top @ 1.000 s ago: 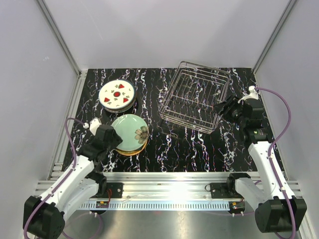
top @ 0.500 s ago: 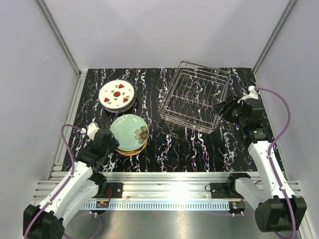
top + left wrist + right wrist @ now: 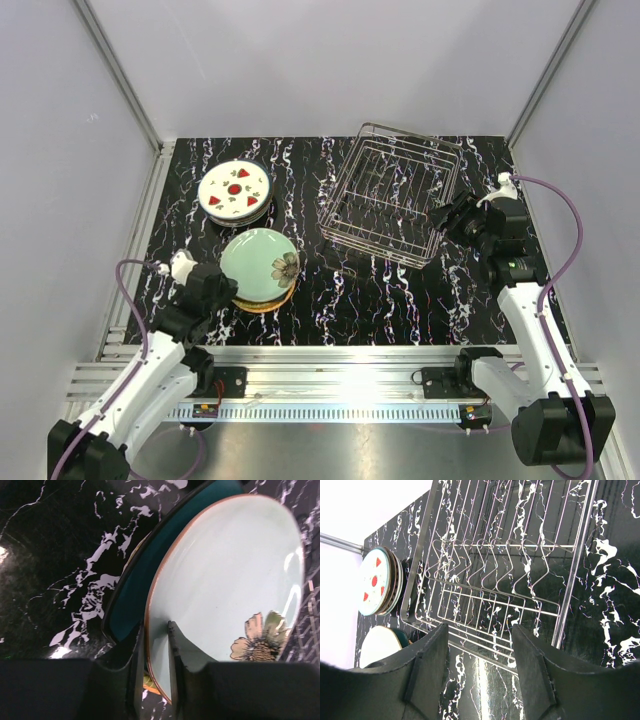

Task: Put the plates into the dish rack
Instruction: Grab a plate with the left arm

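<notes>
The mint-green plate (image 3: 260, 262) with a brown flower lies on top of a stack, over a dark teal plate (image 3: 135, 585) and an orange-tan one (image 3: 264, 305). My left gripper (image 3: 220, 287) is shut on the mint-green plate's near-left rim (image 3: 155, 627), one finger above and one below, with that edge slightly raised. The white strawberry plate (image 3: 235, 188) tops a second stack behind. The wire dish rack (image 3: 390, 195) stands empty at the back right. My right gripper (image 3: 452, 215) is open and empty by the rack's near-right corner (image 3: 480, 630).
Grey enclosure walls and metal rails bound the black marbled table (image 3: 360, 290). The rack sits skewed, its near edge (image 3: 485, 650) just ahead of my right fingers. The two plate stacks stand close together on the left.
My left arm has barely moved, its gripper staying at the mint-green plate's rim. The right arm and the rack have not moved.
</notes>
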`<act>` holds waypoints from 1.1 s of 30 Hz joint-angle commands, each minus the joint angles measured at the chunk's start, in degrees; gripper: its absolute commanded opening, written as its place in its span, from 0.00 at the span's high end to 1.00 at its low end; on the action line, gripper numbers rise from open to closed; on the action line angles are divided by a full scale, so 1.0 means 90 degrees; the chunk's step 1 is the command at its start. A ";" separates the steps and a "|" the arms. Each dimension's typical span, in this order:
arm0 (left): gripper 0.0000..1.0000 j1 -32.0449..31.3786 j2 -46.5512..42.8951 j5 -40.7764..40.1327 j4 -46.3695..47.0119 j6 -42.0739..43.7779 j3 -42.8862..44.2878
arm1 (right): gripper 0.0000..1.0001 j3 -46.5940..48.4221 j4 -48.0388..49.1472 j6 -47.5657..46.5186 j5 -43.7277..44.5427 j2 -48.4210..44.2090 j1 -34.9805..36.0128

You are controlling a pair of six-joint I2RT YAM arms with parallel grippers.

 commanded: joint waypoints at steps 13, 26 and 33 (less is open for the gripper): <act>1.00 0.0004 -0.0955 -0.0540 -0.0658 -0.0164 0.0237 | 0.37 -0.0001 0.0163 -0.0078 -0.0047 -0.0004 -0.0012; 1.00 0.0004 -0.1914 -0.0852 -0.0972 0.0236 0.0657 | 0.36 0.0008 0.0134 -0.0078 -0.0067 -0.0033 -0.0012; 1.00 0.0004 -0.1591 -0.0755 -0.0776 0.0725 0.1047 | 0.36 0.0008 0.0115 -0.0098 -0.0037 -0.0072 -0.0012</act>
